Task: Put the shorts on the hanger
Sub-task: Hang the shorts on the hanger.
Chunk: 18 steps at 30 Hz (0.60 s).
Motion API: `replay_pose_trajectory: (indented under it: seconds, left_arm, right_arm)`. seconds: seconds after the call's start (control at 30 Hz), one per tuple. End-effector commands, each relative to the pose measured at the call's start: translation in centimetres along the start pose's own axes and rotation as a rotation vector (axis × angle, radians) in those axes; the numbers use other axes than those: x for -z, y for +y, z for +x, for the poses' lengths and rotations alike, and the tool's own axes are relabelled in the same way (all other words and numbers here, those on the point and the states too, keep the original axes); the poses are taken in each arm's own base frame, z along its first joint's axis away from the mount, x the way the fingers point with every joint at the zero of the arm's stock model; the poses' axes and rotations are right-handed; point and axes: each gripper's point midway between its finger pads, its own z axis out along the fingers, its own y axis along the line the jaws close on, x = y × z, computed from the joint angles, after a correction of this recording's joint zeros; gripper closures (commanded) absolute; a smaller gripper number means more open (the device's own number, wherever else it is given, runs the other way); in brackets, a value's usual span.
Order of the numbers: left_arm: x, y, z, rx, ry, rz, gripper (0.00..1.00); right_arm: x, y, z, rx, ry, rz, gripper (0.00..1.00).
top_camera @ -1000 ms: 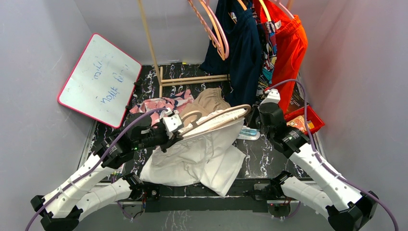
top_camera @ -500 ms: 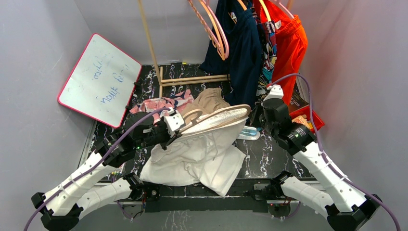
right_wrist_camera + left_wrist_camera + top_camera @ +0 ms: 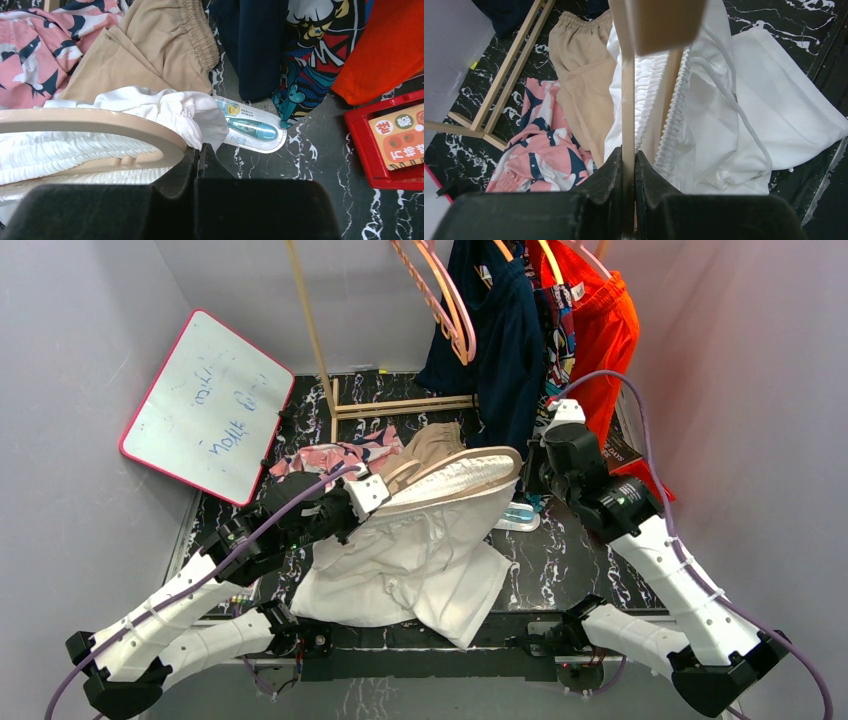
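The left gripper is clamped tight on a slim bar of the hanger, holding it up off the desk; the right gripper is fully closed at the hanger's right tip, apparently pinching a fold of the shorts, though the contact itself is hidden between the jaws; the gathered waistband is strung along the hanger's arms, and the legs trail down onto the near middle of the desk.

The likeliest failure, as I judge it, is the waistband sliding off the smooth curved arm once the right gripper lets go, since only elastic tension seems to hold it; a further lift could drag the legs' weight against that thin pinch and pull the fold free; the narrow bar could twist in the left gripper's grip and tip the hanger; the loose drawstring could snag a finger.

Beyond them, tan shorts and a pink patterned garment lie on the black marbled desk at far left; a blister pack and a red tray sit to the right; a wooden rack stands at the far edge with pink hangers, a navy garment and an orange one hanging close to the right arm; a whiteboard leans on the left wall of the grey enclosure.
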Motion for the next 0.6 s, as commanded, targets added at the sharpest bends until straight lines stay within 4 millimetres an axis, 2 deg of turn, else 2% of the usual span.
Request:
replay_pose_trajectory:
  seconds: [0.0,0.2,0.3,0.43,0.57]
  left_arm:
    - [1.8,1.0,6.4,-0.098,0.309,-0.054,1.0]
    - [1.4,0.2,3.8,-0.111,0.226,0.013,1.0]
    - [1.3,-1.7,2.7,-0.116,0.162,0.121,1.0]
    - [1.1,-3.1,3.8,-0.112,0.207,0.194,1.0]
    - [1.2,-2.4,5.1,-0.123,0.253,0.14,1.0]
  right_arm:
    - [1.7,-3.7,-5.2,0.053,-0.15,0.193,1.0]
    - [0.8,-4.8,-5.1,0.075,-0.149,0.267,1.0]
    - [0.3,-4.9,-5.5,0.073,-0.158,0.284,1.0]
    - [0.5,-4.4,-7.1,0.079,-0.181,0.281,1.0]
    - [1.5,-4.4,-9.1,0.096,-0.215,0.29,1.0]
